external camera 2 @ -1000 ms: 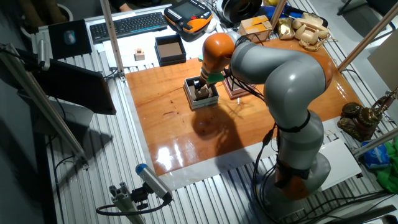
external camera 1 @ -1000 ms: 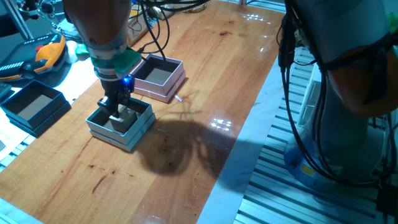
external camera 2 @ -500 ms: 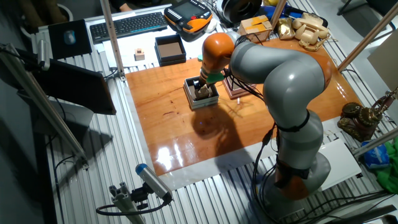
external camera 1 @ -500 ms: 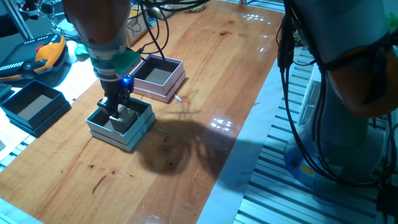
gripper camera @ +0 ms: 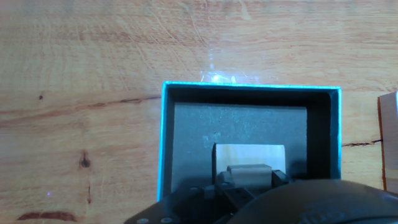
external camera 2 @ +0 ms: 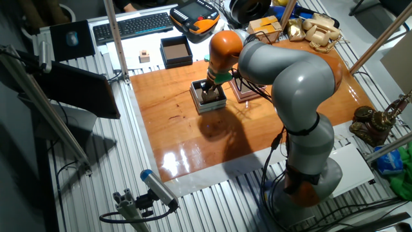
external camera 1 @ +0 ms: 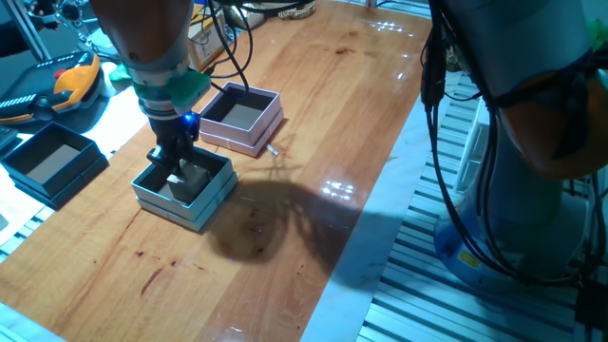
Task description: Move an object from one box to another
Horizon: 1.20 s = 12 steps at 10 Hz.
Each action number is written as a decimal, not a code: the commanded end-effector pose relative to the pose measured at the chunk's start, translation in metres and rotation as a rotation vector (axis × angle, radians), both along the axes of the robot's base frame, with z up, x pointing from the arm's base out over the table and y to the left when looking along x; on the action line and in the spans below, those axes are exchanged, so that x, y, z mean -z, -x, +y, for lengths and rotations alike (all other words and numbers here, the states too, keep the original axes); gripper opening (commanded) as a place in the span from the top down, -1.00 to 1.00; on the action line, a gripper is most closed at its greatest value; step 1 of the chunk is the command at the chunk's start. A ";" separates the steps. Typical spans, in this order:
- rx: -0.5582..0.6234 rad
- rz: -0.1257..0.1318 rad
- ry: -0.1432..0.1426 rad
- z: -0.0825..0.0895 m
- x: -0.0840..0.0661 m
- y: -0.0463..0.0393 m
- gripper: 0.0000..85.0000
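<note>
The one box [external camera 1: 205, 199], with pale teal walls and a dark inside, sits on the wooden table near its left side. My gripper [external camera 1: 175, 171] reaches down into it, closing on a pale wooden block [external camera 1: 178, 180]. In the hand view the block [gripper camera: 249, 153] shows between my fingertips, over the grey floor of the teal box [gripper camera: 160, 143]. Another box [external camera 1: 249, 138], pink-lilac with a brown inside, stands just behind the teal one. From the other fixed view my gripper [external camera 2: 208, 91] is inside the teal box [external camera 2: 209, 106], and the arm hides most of the pink box [external camera 2: 247, 96].
A black square box [external camera 1: 47, 161] sits off the table's left edge, also seen as the black box [external camera 2: 176, 51] from the other side. A small pale stick [external camera 1: 273, 149] lies by the pink box. An orange-and-black pendant [external camera 1: 66, 87] lies at far left.
The arm and gripper have hardly moved, with the pale block still between the fingers. The boxes have not moved.
</note>
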<state>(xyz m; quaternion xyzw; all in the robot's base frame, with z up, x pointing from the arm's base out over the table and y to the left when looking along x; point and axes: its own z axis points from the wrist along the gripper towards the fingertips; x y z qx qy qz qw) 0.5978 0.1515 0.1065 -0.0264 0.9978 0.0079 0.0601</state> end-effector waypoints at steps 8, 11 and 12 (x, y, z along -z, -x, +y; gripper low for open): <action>0.017 0.019 -0.019 -0.009 -0.024 0.0064 1.00; 0.018 0.023 -0.005 -0.022 -0.049 0.0126 1.00; 0.008 0.022 -0.004 -0.029 -0.053 0.0150 1.00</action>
